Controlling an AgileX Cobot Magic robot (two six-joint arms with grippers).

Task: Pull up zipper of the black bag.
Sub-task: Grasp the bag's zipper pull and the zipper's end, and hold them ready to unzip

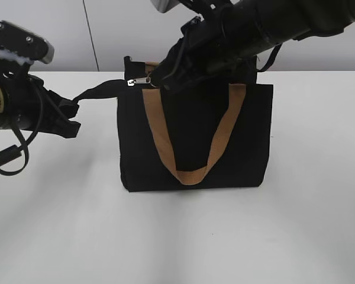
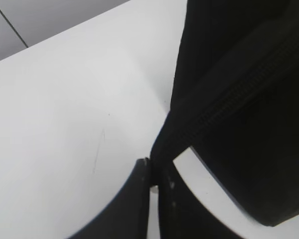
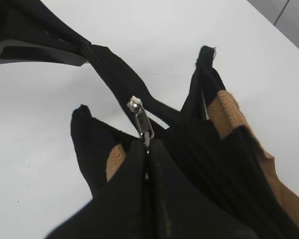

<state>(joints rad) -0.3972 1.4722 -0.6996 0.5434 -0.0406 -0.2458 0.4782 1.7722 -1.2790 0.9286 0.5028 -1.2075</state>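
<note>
While left hand (image 1: 71,115) pinches tail (taut), right hand (image 3: 148,149) grips zipper (image 3: 140,118).

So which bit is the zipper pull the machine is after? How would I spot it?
Find the black bag standing on the white table, then go to its top left corner. There the small silver zipper pull sits pinched in the right hand. It is the only shiny metal piece, unlike the tan handles.
</note>
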